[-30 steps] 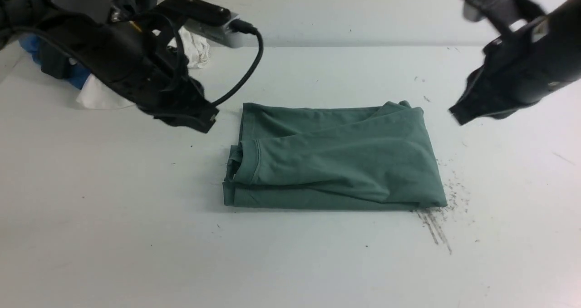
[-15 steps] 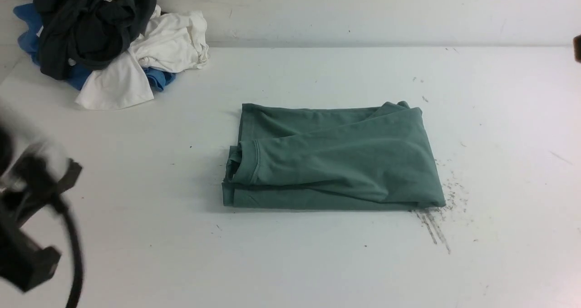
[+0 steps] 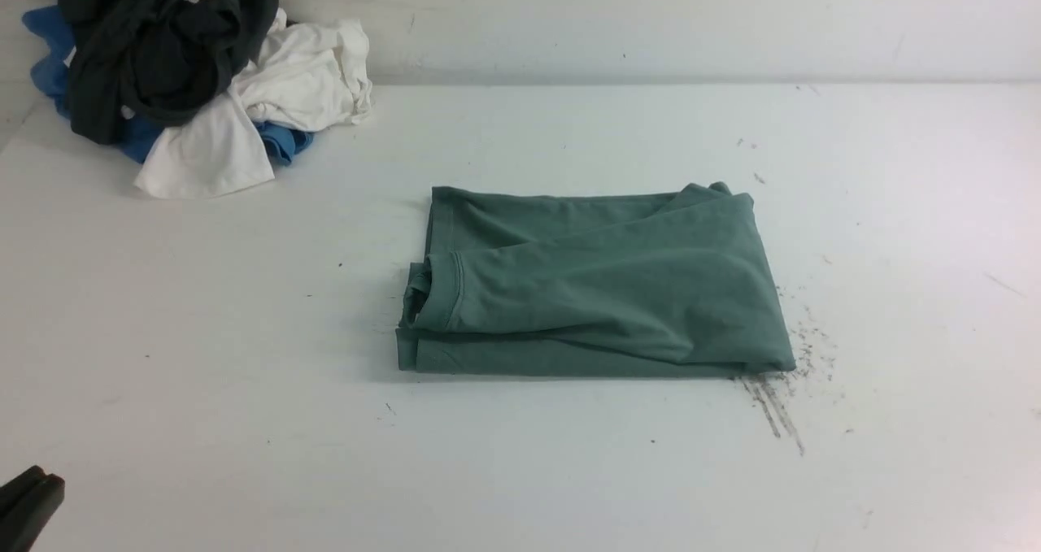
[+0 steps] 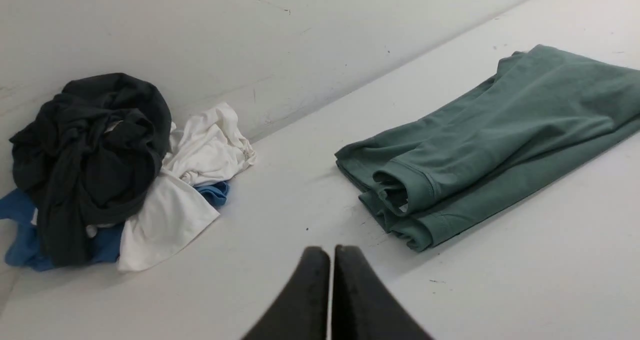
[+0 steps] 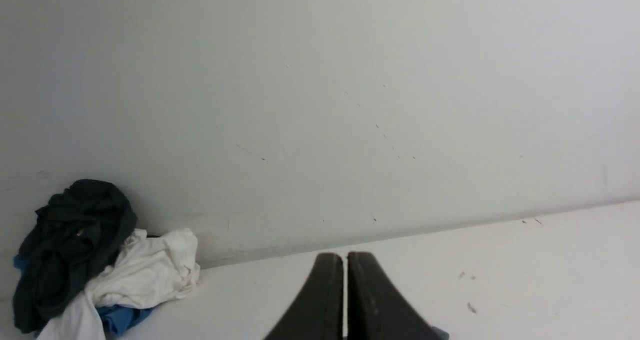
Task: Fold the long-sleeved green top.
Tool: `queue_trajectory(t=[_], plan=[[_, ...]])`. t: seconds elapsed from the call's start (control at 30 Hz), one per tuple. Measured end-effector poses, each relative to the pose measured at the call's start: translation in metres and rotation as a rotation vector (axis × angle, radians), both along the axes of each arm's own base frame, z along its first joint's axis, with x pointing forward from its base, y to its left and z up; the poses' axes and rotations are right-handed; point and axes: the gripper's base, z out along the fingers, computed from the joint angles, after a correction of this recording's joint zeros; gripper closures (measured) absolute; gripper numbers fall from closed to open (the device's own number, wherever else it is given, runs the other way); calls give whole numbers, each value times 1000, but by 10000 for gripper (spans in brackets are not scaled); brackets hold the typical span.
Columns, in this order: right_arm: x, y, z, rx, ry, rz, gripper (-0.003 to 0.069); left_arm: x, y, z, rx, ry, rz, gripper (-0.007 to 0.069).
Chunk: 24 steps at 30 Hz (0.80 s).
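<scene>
We see the green long-sleeved top (image 3: pixel 594 284) lying folded into a compact rectangle at the centre of the worktop (image 3: pixel 520 471), one cuffed sleeve laid across its upper layer and the cuff at its left edge. Nothing touches it.

What has just changed is the arms. A second ago both hung over the worktop in the front view, the left one at the upper left and the right one at the upper right, flanking the top. Half a second ago the left arm was blurred at the lower left and the right was almost out of frame. Now only a dark sliver of the left arm shows at the bottom left corner, and the right arm is gone from the front view. The top itself has not shifted between these frames.

The left end effector (image 4: pixel 331 252) has its fingers pressed together with nothing between them, well apart from the top. The right end effector (image 5: pixel 345 260) is likewise closed on nothing, facing the back wall.

We judge the folding finished, with both arms withdrawn.

The pile of clothes (image 3: pixel 187 72) at the upper left, hidden a second ago behind the left arm, is now fully exposed.
</scene>
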Motion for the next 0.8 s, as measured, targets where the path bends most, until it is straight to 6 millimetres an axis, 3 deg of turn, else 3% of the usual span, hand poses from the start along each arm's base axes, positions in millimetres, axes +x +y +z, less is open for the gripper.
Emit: queue_trajectory(t=[0.33,0.4,0.6,0.8], plan=[[-5,2,-15,-18,89,31,652,0,-1,1,-19,-3,-7,628],[-13,0,-20,-18,92,38,652,0,-1,1,-19,-3,-7,628],[-76,-19,-43,34,-89,49,652,0,-1,1,-22,-2,-8,628],[-98,-25,-84,40,-152,49,652,0,-1,1,-22,-2,-8,628]])
